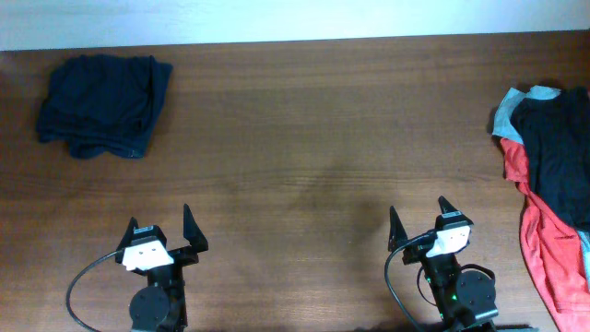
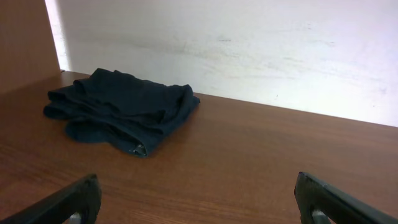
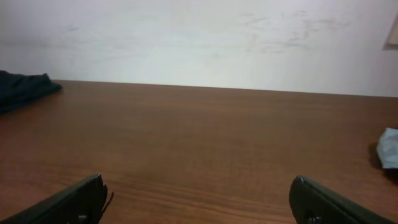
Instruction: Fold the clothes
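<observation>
A folded dark navy garment (image 1: pixel 103 104) lies at the far left of the table; it also shows in the left wrist view (image 2: pixel 121 109) and at the left edge of the right wrist view (image 3: pixel 22 89). A loose pile of clothes (image 1: pixel 551 184) lies at the right edge: a black piece on top of a red piece, with light grey-blue cloth beneath. A corner of the grey-blue cloth (image 3: pixel 388 148) shows in the right wrist view. My left gripper (image 1: pixel 162 222) is open and empty near the front edge. My right gripper (image 1: pixel 420 219) is open and empty near the front edge.
The brown wooden table (image 1: pixel 313 138) ends at a white wall (image 2: pixel 249 50) at the back. The wide middle of the table (image 3: pixel 205 143) lies between the two lots of clothes.
</observation>
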`<state>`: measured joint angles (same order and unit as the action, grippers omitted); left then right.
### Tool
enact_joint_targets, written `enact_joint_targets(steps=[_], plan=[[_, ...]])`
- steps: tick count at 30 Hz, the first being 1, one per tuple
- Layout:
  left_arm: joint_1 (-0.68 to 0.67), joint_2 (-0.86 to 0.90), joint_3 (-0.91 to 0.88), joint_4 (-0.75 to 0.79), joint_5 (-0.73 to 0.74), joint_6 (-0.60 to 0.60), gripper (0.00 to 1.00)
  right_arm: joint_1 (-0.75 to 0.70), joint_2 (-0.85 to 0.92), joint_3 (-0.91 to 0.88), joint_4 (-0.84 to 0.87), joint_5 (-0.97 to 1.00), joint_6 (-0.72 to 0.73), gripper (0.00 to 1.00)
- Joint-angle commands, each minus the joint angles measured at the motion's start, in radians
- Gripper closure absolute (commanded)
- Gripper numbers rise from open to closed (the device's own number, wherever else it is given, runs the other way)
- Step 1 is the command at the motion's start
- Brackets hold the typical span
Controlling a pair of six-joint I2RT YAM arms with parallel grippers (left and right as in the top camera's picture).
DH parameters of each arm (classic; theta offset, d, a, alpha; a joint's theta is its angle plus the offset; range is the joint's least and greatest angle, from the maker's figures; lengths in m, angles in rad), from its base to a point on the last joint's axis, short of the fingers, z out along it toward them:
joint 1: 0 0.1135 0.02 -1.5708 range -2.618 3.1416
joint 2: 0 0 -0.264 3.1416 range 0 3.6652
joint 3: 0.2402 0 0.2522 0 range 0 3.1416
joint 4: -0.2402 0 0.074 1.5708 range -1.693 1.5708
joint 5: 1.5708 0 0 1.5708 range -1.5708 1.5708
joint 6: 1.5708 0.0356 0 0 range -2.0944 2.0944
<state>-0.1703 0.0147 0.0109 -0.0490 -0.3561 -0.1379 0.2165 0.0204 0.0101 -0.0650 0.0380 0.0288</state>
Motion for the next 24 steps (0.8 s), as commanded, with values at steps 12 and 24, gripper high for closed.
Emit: enact_joint_targets(steps=[12,24], plan=[[-0.005,-0.004,-0.002,-0.005,0.000,0.016,0.01,-0.007,0.012,0.301,-0.225,-0.005,0.073,0.01],[-0.005,-0.004,-0.002,-0.005,0.000,0.016,0.01,-0.008,0.495,0.872,-0.554,0.063,0.080,0.01]])
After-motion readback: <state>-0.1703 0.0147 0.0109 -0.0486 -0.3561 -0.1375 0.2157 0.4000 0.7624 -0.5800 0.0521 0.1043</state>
